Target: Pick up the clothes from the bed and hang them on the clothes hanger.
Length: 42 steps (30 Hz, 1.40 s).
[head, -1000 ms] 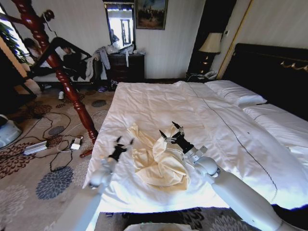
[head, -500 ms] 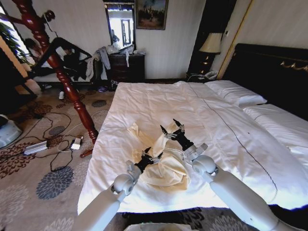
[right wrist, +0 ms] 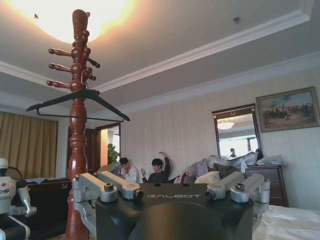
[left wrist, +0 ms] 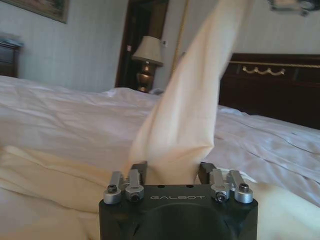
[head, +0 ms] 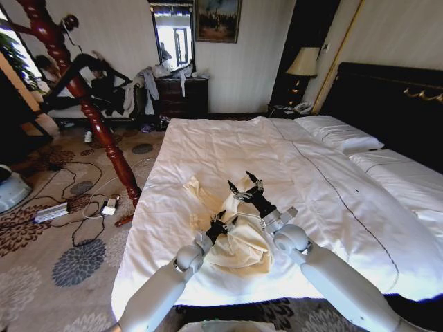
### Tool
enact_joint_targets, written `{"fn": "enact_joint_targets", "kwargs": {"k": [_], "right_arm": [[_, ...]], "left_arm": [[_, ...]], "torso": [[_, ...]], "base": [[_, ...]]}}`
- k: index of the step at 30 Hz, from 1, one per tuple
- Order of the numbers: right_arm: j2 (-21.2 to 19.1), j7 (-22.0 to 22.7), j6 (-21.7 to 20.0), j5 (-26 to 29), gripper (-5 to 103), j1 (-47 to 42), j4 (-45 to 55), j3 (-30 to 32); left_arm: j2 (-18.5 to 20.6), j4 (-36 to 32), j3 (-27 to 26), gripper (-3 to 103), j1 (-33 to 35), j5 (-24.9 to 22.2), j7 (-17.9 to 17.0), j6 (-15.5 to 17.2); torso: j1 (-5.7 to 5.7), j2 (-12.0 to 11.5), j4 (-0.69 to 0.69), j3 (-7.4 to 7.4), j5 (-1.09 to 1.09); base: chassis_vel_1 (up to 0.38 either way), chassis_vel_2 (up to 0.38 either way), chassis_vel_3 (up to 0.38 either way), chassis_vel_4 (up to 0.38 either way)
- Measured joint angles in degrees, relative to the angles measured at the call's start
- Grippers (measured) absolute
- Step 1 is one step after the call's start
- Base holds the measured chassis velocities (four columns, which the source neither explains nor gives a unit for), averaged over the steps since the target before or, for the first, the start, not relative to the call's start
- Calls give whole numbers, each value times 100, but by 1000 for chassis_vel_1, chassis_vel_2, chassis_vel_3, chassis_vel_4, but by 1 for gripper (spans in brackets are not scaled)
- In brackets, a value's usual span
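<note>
a hotel-style room, with the bed (head: 325, 173) taking up most of the floor, its white duvet crossed by a thin dark line; near its foot edge lies the task's garment, a pale yellow shirt (head: 235, 238), crumpled, one fold drawn up off the covers; to the robot's left, well apart from the bed, stands a red wooden coat stand (right wrist: 79, 125), and on one of its pegs hangs the black clothes hanger (right wrist: 77, 102), bare, nothing draped on it; over the shirt the right gripper (head: 246, 190) points upward with its fingers spread, and whether it has any cloth cannot be told; the left gripper (head: 220, 225) sits low against the raised fold, fingers spread either side of the fabric (left wrist: 185, 125) and not yet pressed onto it; judged from this, the job is at its opening stage: the shirt has been reached but is not off the bed, and the carry to the stand and the hanging itself are all left to do
</note>
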Motion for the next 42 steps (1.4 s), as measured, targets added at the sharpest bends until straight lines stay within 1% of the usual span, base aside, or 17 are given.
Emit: {"fn": "enact_joint_targets", "kwargs": {"k": [2,4,9,15,19,22,25,27,28,29,31,33,34,36,38,39,42], "right_arm": [[-8,48,0,90,100,2,15,10],[-9,69,0,147,100,2,22,18],[-16,205,0,377,100,-2,73,55],[-38,377,0,620,100,4,163,151],[-51,435,0,743,100,4,229,179],[-67,483,-7,724,100,-47,268,218],[-79,773,-194,666,100,-153,359,284],[-130,1528,-632,622,100,-374,609,315],[-157,1730,-771,688,100,-469,727,317],[-157,1730,-771,688,100,-469,727,317],[-250,2219,-1123,1025,100,-862,1154,328],[-266,2425,-1312,1240,100,-1121,1398,324],[-266,2425,-1312,1240,100,-1121,1398,324],[-258,2591,-1533,1452,100,-1322,1601,279],[-242,2672,-1655,1553,100,-1393,1684,251],[-232,2746,-1761,1630,100,-1440,1748,229],[-221,3098,-2257,1842,100,-1594,1972,173]], "left_arm": [[-14,13,-163,43,7,-38,-13,21],[-22,27,-247,43,9,-62,-21,28],[-126,118,-649,20,24,-285,-51,67],[-383,427,-1200,2,-46,-671,-175,91],[-483,653,-1449,0,-123,-803,-252,83],[-469,697,-1610,0,-130,-791,-558,86],[-286,467,-1644,-2,-7,-923,-903,364],[14,103,-1641,8,229,-1182,-1259,839],[121,-68,-1645,14,338,-1281,-1456,1054],[121,-68,-1645,14,338,-1281,-1456,1054],[354,-598,-1735,19,678,-1613,-2164,1884],[452,-1038,-1913,30,943,-1841,-2543,2411],[452,-1038,-1913,30,943,-1841,-2543,2411],[535,-1377,-2162,40,1210,-1903,-2649,2678],[581,-1502,-2298,40,1335,-1902,-2627,2709],[620,-1602,-2424,46,1448,-1904,-2534,2690],[688,-1844,-2752,63,1728,-2182,-1752,2014]], "torso": [[0,0,0,0,0],[0,0,0,0,0],[0,0,0,0,0],[0,0,0,0,-1],[0,0,0,0,-1],[0,0,0,0,-1],[0,0,0,0,-1],[0,0,1,0,0],[0,0,1,0,-1],[0,0,1,0,-1],[-1,0,0,0,-2],[-2,1,-1,-2,-1],[-2,1,-1,-2,-1],[-2,1,-1,-2,-2],[-1,0,0,-1,-1],[-1,0,1,-1,-1],[-2,1,2,-1,0]], "base": [[0,0,0,0],[0,0,0,0],[0,0,0,0],[0,0,0,0],[0,0,0,0],[0,0,0,0],[0,0,0,0],[0,0,0,0],[0,0,0,0],[0,0,0,0],[0,0,0,0],[0,0,0,0],[0,0,0,0],[0,0,0,0],[0,0,0,0],[0,0,0,0],[0,0,0,0]]}}
